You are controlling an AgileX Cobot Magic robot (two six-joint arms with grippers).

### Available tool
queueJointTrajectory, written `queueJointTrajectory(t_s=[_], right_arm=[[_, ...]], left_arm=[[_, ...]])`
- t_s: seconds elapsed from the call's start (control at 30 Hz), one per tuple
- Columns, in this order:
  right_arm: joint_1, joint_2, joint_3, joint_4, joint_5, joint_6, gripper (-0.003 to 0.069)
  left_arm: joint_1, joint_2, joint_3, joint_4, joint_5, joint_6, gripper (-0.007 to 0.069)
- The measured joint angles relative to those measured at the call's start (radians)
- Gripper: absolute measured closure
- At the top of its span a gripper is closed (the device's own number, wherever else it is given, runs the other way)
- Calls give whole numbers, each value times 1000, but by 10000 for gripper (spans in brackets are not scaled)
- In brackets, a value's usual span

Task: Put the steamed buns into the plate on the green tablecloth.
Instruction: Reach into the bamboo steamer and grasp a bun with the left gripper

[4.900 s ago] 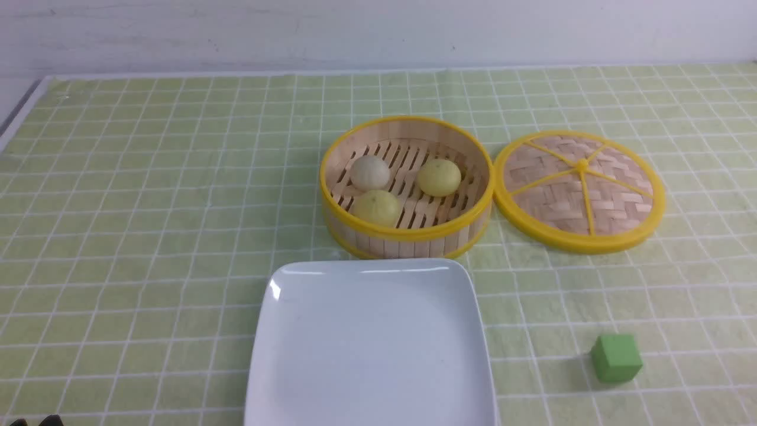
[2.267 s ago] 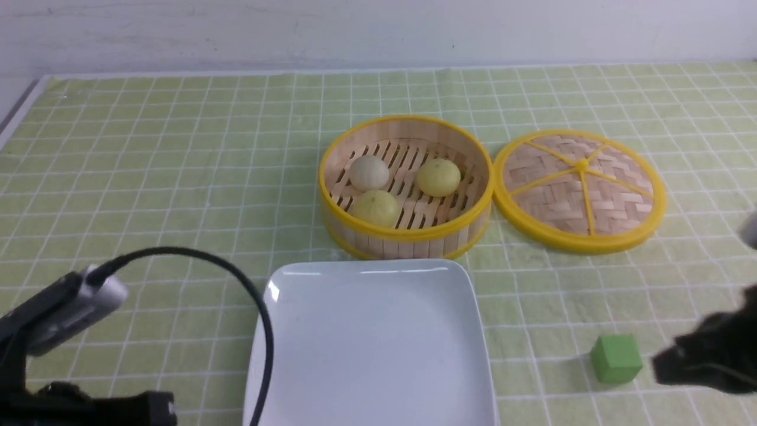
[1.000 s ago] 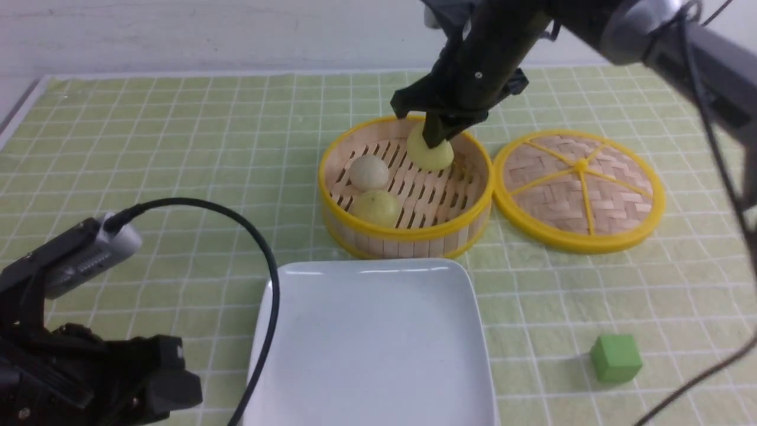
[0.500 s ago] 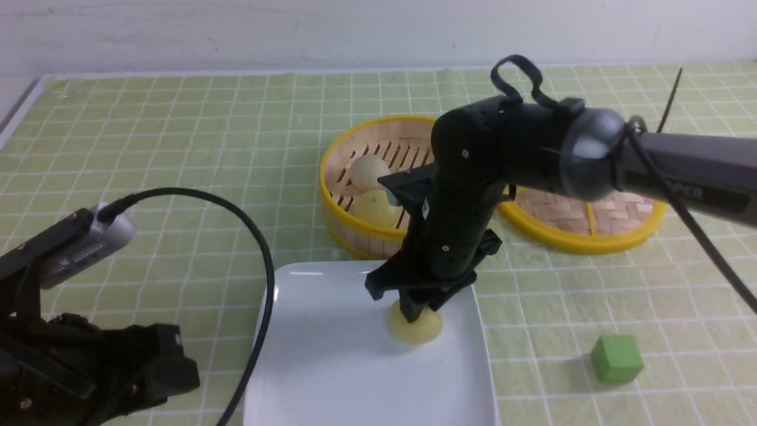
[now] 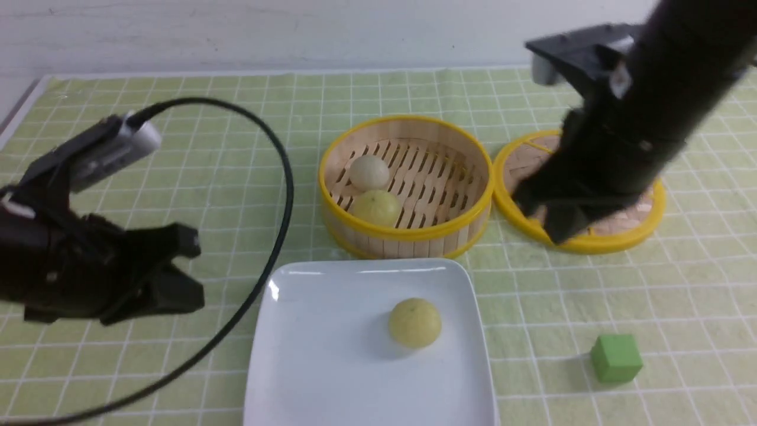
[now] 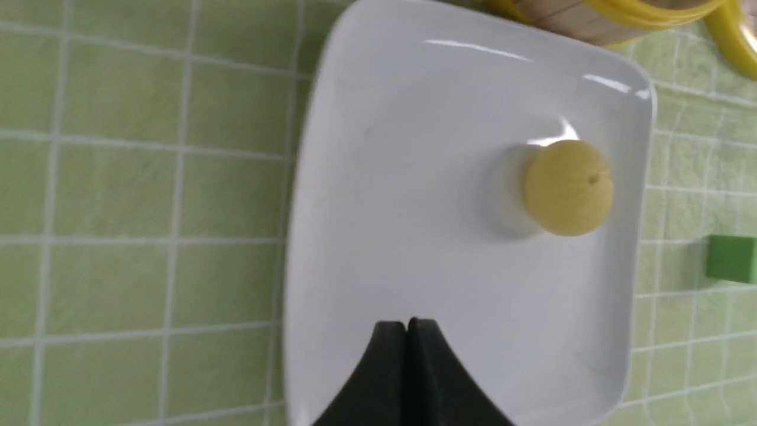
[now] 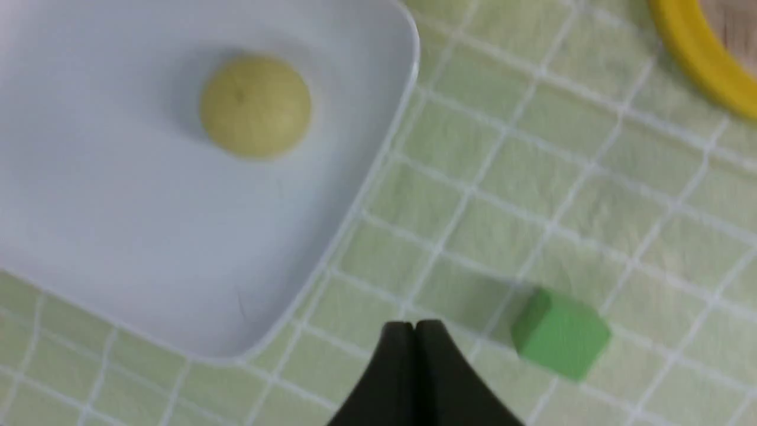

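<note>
The white square plate (image 5: 331,367) lies on the green tablecloth (image 5: 177,148), near the front. One pale yellow bun (image 5: 415,322) rests in it, right of centre, free of both grippers. The off-white bun (image 5: 369,171) and the other yellow bun (image 5: 377,207) sit in the bamboo steamer (image 5: 414,234) behind the plate. My right gripper (image 5: 562,229) is shut and empty, raised over the near edge of the lid. My left gripper (image 5: 184,273) is shut and empty, left of the plate. The left wrist view shows the plate (image 6: 384,177) and its bun (image 6: 568,188) beyond the gripper (image 6: 407,324). The right wrist view shows them too: plate (image 7: 118,225), bun (image 7: 255,106), gripper (image 7: 415,325).
The round woven lid (image 5: 639,234) lies right of the steamer, partly hidden by my right arm. A green cube (image 5: 616,357) sits on the cloth right of the plate and close to my right gripper in the right wrist view (image 7: 559,334). The left arm's cable (image 5: 284,195) loops over the cloth.
My right gripper carried a yellow bun from the steamer to the plate, let it go and lifted away to the right over the lid. My left arm rose and moved forward.
</note>
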Motion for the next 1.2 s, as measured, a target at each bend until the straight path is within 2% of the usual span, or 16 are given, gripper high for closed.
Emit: queueJointTrajectory(t_s=[0.13, 0.23, 0.33, 0.37, 0.4, 0.5, 0.67, 0.83, 1.0, 1.03, 1.07, 1.1, 1.13, 1.17, 1.2], right_arm=[[-5, -174, 247, -19, -33, 11, 673], [-5, -271, 369, -22, -110, 16, 673], [-5, -317, 425, -27, -159, 16, 673], [-5, -318, 427, -29, -162, 16, 673], [-5, -324, 433, -33, -170, 16, 673], [-5, -325, 436, -46, -192, 16, 673], [-5, -325, 440, -82, -216, 16, 670], [-5, -325, 440, -83, -227, 16, 666], [-5, -325, 440, -83, -240, 16, 664], [-5, -325, 440, -84, -240, 16, 662], [-5, -325, 440, -84, -241, 16, 662], [-5, -325, 440, -85, -242, 16, 659], [-5, -325, 440, -85, -242, 16, 659], [-5, -325, 440, -85, -243, 16, 659], [-5, -325, 440, -85, -244, 16, 659]], left_arm=[[-81, 172, -149, -61, 10, 14, 603], [-206, 292, -271, -45, -42, -3, 533], [-283, 418, -418, -4, -51, -100, 426], [-292, 435, -428, 0, -51, -107, 419], [-319, 485, -501, 33, -47, -148, 366], [-365, 609, -656, 127, -23, -212, 273], [-393, 791, -876, 318, -3, -280, 238], [-392, 928, -1006, 431, -3, -310, 246], [-392, 1001, -1046, 428, 7, -314, 289], [-392, 1008, -1047, 423, 21, -316, 365], [-392, 1008, -1047, 423, 26, -316, 389], [-392, 1003, -1052, 421, 50, -316, 485], [-392, 1001, -1055, 421, 53, -316, 510], [-392, 986, -1069, 421, 86, -316, 575], [-392, 973, -1086, 422, 116, -316, 593]])
